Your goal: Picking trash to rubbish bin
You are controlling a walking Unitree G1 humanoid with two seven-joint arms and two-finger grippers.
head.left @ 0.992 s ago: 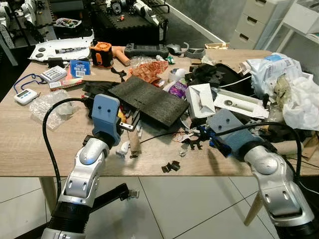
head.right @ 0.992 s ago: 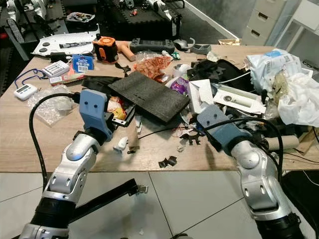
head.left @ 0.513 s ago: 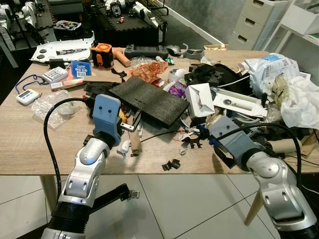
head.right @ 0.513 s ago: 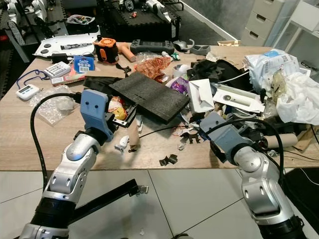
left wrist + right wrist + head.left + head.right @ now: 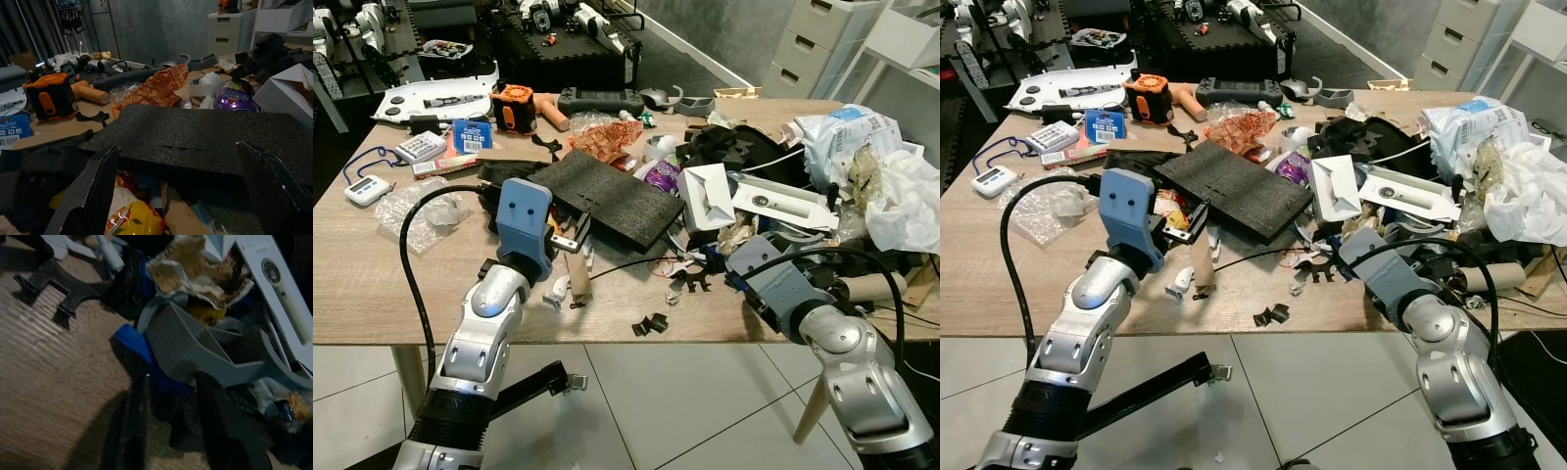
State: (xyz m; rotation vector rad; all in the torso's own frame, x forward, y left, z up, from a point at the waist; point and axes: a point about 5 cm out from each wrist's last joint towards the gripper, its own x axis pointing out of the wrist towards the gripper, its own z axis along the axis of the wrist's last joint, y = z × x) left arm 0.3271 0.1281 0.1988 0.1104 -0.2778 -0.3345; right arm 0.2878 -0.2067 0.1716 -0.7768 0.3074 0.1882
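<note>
Trash is heaped on a wooden table. A black foam slab lies at the middle over a yellow wrapper. My left gripper stands open at the slab's near edge, one finger on each side of the wrapper. A small cardboard tube and black scraps lie near the front edge. My right gripper is low on the table at the right. It is open and points at a blue piece, a grey plastic part and crumpled brown paper.
White plastic bags pile up at the far right, beside a white box. An orange tool, a calculator, a white timer and a clear bag occupy the left. A black bar lies on the tiled floor.
My right gripper has come down closer to the table. The left gripper has stayed in place at the foam slab.
</note>
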